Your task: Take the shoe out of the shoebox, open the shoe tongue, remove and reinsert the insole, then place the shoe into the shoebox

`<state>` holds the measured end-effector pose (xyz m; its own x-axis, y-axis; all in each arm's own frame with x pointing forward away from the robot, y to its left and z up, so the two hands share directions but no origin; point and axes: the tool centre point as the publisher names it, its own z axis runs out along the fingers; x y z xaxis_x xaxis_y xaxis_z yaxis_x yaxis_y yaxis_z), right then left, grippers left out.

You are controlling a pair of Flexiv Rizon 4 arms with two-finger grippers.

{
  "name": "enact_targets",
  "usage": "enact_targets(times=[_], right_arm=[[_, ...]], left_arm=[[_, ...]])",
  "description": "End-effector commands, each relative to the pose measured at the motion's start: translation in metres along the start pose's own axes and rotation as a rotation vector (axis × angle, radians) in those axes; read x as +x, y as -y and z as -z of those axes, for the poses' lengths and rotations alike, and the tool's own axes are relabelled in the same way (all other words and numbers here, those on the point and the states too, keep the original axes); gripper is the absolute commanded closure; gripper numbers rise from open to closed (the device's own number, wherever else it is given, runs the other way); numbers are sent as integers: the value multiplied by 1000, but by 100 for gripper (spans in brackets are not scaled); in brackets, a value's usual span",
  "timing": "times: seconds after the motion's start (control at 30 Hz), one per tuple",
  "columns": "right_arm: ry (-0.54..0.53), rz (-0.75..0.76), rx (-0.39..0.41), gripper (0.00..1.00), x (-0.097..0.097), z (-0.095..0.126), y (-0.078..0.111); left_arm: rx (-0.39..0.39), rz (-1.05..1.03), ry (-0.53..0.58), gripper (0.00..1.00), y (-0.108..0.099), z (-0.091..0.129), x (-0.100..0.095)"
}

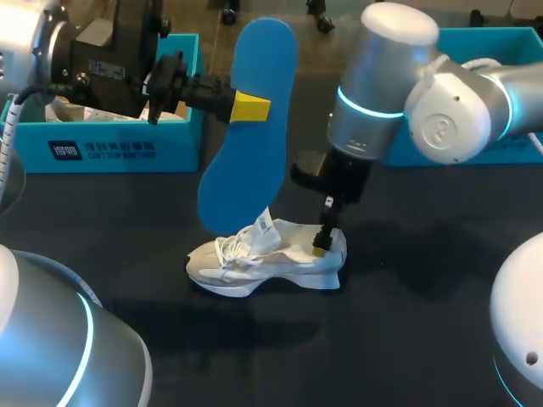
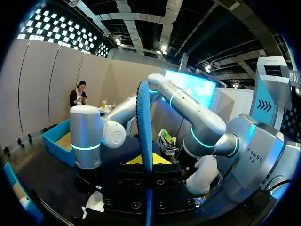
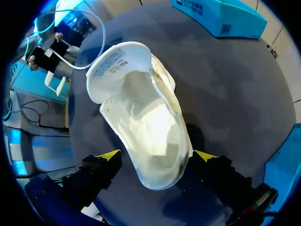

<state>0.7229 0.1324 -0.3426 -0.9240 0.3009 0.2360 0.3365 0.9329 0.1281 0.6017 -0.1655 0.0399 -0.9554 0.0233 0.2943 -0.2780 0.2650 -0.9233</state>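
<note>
Blue foam insole [image 1: 242, 161] held upright in the upper middle of the head view, clear of the white shoe [image 1: 267, 259], which stands on its sole on the dark table [image 1: 407, 339] at lower centre. The left gripper [image 1: 250, 108], entering from the upper left, is pinched on the insole at about mid-length. In the left wrist view the insole [image 2: 143, 122] shows edge-on, rising from between the fingers of that gripper [image 2: 146, 165].

The right gripper [image 1: 322, 242] hangs at the heel of the shoe. In the right wrist view its yellow tips are spread to either side of the heel of the shoe [image 3: 146, 127]. One tip lies just beside the heel with a dark gap showing, so the right gripper [image 3: 157, 155] straddles the heel and does not clamp it. The tongue [image 3: 113, 66] is folded well forward, and the interior lies open and bare.

A blue shoebox [image 1: 110, 144] sits at the upper left of the head view, behind the left arm; a second blue box [image 1: 484, 42] sits at the upper right.

Judged step: the insole is out and reinsertion is due. The next move calls for tipping the insole toward the line of the shoe and feeding its lower end in past the raised tongue toward the toe. The right gripper needs to steady the heel so that the light shoe does not slide or tip. Pressing the heel end flat comes after that, and boxing the shoe comes last.
</note>
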Motion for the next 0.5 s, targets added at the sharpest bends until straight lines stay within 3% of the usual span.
enact_targets(times=[0.03, 0.27, 0.5], right_arm=[[7, -7, 58, 0, 2, -3, -7], [35, -10, 62, 0, 6, 6, -16], [75, 32, 86, 0, -6, 18, -34]], left_arm=[[-1, 0, -1, 100, 0, -1, -1], [-1, 0, -1, 100, 0, -1, -1], [-1, 0, -1, 100, 0, -1, -1]])
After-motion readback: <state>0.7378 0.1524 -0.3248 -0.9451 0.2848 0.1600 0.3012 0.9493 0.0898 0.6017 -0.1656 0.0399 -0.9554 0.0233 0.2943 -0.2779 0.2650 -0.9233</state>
